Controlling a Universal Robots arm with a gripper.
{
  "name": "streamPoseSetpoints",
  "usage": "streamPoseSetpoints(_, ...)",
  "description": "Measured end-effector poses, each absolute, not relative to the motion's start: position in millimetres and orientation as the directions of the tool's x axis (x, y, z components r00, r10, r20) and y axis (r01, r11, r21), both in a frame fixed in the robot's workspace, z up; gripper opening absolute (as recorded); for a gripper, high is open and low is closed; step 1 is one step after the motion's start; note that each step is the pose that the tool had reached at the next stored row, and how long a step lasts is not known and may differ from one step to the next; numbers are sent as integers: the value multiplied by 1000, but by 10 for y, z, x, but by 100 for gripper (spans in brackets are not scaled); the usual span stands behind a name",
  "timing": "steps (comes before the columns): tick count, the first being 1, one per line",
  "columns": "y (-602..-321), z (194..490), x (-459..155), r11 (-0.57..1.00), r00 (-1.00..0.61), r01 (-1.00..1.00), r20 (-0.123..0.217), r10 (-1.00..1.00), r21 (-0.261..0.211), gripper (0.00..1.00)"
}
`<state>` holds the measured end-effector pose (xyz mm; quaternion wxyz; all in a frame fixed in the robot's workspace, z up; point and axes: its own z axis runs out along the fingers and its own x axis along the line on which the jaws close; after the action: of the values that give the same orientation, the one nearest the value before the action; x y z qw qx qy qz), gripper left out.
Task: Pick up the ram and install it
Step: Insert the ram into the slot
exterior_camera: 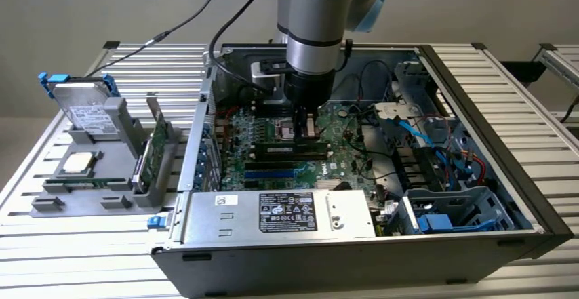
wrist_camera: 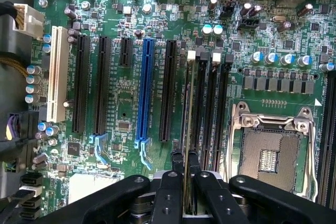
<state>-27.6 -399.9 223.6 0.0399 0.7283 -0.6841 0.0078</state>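
A slatted metal worktop (exterior_camera: 506, 68) is carrying everything here, and a big black computer case (exterior_camera: 362, 265) is lying open on it with its inside facing up. The robot arm (exterior_camera: 312, 34) is reaching straight down into that case. A silver power supply (exterior_camera: 281, 214) is sitting along the case's near edge, and beyond it the green motherboard (exterior_camera: 262, 126) is showing its rows of slots. Off toward the exterior view's left, a grey holder (exterior_camera: 91, 197) is standing on the worktop, propping up a silver hard drive (exterior_camera: 86, 112) with blue clips and a broader green expansion card (exterior_camera: 158, 140). Down on the board, the tool (wrist_camera: 187, 162) is pinching narrow on the ram (wrist_camera: 187, 129), which is showing edge-on between the black fingers (wrist_camera: 170, 187). The stick is running lengthwise along the memory slots, with the empty processor socket (wrist_camera: 270, 150) just beside them. I cannot tell whether it is touching its slot.
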Motion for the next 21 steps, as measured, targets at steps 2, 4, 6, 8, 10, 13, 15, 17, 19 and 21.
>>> streamPoseSetpoints(2,-3993,2232,-276,-61,64,-997,68,-996,47,14)
streamPoseSetpoints(4,-3993,2232,-276,-61,64,-997,70,-995,48,14)
streamPoseSetpoints(6,-3992,2228,-276,-61,64,-997,72,-995,48,14)
streamPoseSetpoints(8,-3991,2226,-276,-61,64,-997,74,-995,48,14)
streamPoseSetpoints(10,-3989,2222,-276,-60,64,-997,76,-995,48,14)
streamPoseSetpoints(13,-3985,2218,-276,-60,64,-997,80,-995,48,14)
streamPoseSetpoints(15,-3979,2214,-277,-60,64,-997,81,-995,48,14)
streamPoseSetpoints(17,-3972,2211,-276,-60,64,-997,83,-995,48,14)
streamPoseSetpoints(19,-3968,2209,-276,-60,64,-997,84,-994,48,14)
streamPoseSetpoints(21,-3963,2206,-276,-60,64,-997,85,-994,48,14)
